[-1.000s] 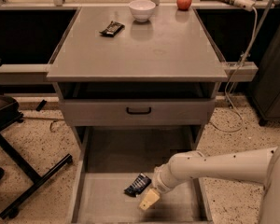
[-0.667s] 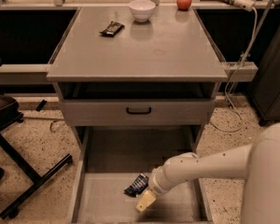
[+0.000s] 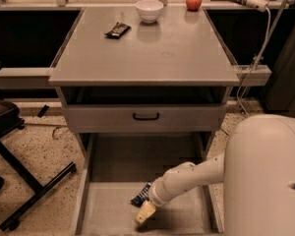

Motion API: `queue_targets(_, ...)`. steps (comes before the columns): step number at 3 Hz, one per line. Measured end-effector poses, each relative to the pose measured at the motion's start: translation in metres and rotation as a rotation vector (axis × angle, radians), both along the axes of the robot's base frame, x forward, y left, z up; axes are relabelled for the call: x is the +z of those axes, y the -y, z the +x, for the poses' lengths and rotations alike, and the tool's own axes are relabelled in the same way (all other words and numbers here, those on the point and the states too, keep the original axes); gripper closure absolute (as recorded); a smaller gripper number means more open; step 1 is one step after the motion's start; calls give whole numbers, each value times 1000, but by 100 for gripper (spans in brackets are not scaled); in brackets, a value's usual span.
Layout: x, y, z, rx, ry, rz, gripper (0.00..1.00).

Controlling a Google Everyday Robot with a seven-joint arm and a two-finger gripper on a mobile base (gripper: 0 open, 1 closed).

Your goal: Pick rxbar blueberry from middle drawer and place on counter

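No readable text, label, brand or number is shown.

The rxbar blueberry (image 3: 140, 196) is seen on the floor of the middle drawer (image 3: 108, 211), but nothing printed on its dark wrapper can be read. The same is true of the dark-wrapped bar (image 3: 118, 30) that is laid on the counter (image 3: 152, 53). The gripper (image 3: 145, 213) is held low inside the middle drawer, just beside the rxbar blueberry on its near side; whether the wrapper is touched cannot be told.
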State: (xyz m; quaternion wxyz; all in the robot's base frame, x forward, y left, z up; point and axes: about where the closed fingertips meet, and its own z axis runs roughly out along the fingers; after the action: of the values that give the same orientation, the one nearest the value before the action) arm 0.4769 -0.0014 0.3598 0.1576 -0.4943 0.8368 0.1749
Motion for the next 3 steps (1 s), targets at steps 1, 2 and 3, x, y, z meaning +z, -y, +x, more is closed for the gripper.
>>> queue_targets(1, -8, -3, 9, 0, 15, -13, 0)
queue_targets(2, -14, -12, 16, 7, 26, -16, 0)
queue_targets(3, -18, -22, 18, 24, 31, -14, 0)
